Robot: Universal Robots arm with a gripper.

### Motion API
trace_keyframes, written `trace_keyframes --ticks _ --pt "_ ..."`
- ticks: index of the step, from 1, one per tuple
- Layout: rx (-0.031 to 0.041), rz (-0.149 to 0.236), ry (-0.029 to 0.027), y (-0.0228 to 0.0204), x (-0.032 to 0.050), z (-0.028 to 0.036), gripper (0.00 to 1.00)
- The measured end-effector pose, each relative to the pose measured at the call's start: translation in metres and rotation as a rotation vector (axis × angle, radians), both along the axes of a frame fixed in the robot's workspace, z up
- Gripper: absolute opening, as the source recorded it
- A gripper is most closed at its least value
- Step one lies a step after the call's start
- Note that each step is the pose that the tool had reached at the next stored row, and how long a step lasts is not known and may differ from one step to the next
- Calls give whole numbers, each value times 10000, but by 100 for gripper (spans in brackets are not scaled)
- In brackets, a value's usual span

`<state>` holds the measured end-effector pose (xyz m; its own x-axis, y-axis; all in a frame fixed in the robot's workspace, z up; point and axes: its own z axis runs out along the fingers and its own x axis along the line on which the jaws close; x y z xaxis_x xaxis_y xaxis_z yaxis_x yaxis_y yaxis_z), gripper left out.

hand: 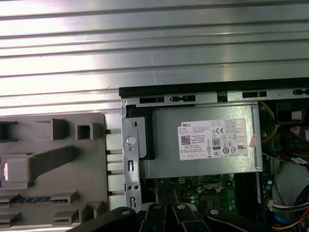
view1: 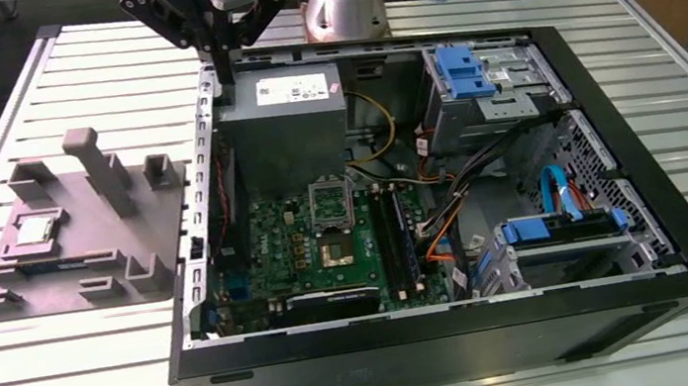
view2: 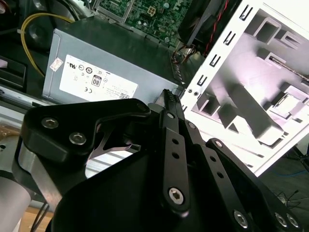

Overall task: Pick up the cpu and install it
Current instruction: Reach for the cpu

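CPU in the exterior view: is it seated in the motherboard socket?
No, the cpu lies on the grey tray at the exterior view's left, outside the computer case.

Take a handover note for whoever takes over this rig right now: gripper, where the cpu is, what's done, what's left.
Gripper: shut, empty, above the case edge, near the power supply.
Cpu: lying on the tray, outside the case, at the exterior view's left.
Socket: on the board inside the case, away from the gripper.
Done: nothing that shows.
Left: pick-up and install, cpu not yet touched.
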<state>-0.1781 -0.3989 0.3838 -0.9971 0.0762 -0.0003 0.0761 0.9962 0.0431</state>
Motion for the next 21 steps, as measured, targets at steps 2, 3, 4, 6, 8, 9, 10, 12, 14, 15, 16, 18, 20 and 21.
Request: trace_keyframes --ticks 2,3,4,6,8,9,10,12,14,15,16,18,20,21 --pt "0 0 0 0 -5 0 10" --pt "0 1 0 0 -7 0 10" --pt "0 1 0 0 -9 -1 10" --pt "0 0 0 0 -14 -1 10" --pt "0 0 0 0 -18 -1 10" --pt "0 0 0 0 -20 -1 10" --pt "0 0 0 0 -22 -1 10" --pt "0 0 0 0 -27 -1 10" --pt "0 0 0 0 -32 -1 10" --pt "0 0 0 0 -34 -2 10" --pt "0 0 0 0 -37 -2 10" --pt "0 0 0 0 -41 -2 10" --pt "0 0 0 0 -45 -2 10" --pt "0 0 0 0 -48 -2 10"
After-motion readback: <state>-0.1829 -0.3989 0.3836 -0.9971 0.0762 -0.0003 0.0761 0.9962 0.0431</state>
